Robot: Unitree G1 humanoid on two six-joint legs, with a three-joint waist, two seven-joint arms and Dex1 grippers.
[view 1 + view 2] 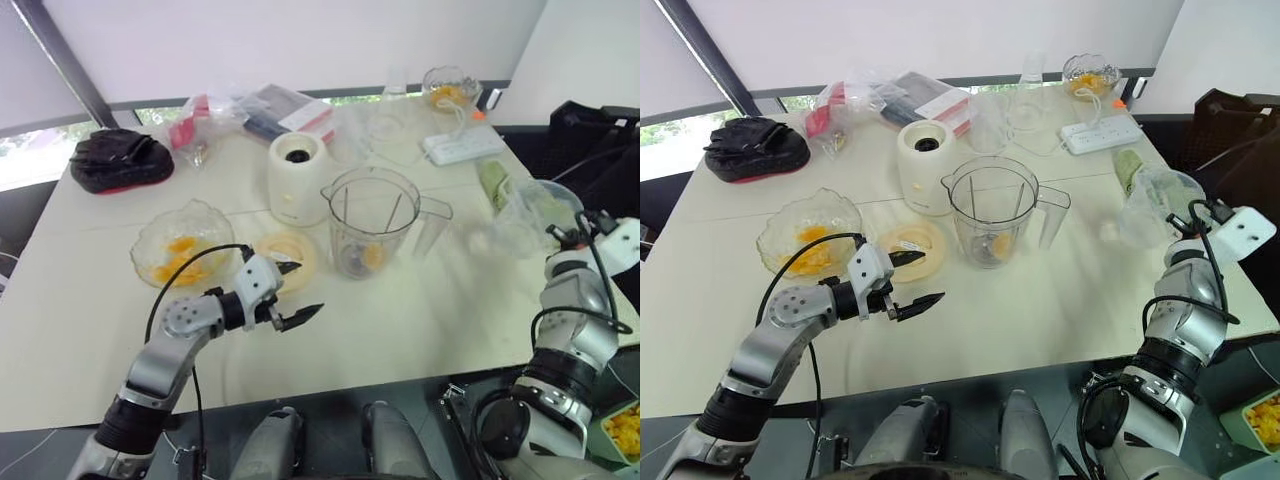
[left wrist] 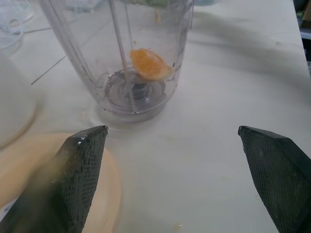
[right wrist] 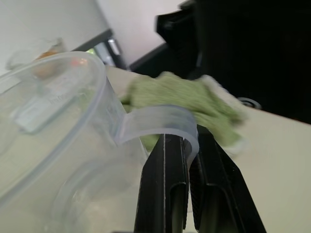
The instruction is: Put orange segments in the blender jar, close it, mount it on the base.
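Observation:
The clear blender jar (image 1: pixel 372 218) stands upright mid-table with one orange segment (image 2: pixel 149 65) on its bottom by the blades. Behind it to the left is the white blender base (image 1: pixel 296 178). A glass bowl (image 1: pixel 150 238) of orange segments sits at the left, and a flat yellow disc (image 1: pixel 292 252) lies between bowl and jar. My left gripper (image 1: pixel 300 292) hovers open and empty just in front of the disc, pointing at the jar. At the table's right edge, my right gripper (image 3: pixel 188 145) is shut on the handle of a clear plastic cup (image 1: pixel 535 205).
A green cloth (image 3: pixel 180 94) lies by the clear plastic cup. At the back are a white power strip (image 1: pixel 462 147), a second glass bowl with fruit (image 1: pixel 450 88), clear cups (image 1: pixel 398 125), plastic bags (image 1: pixel 250 108) and a black pouch (image 1: pixel 120 160).

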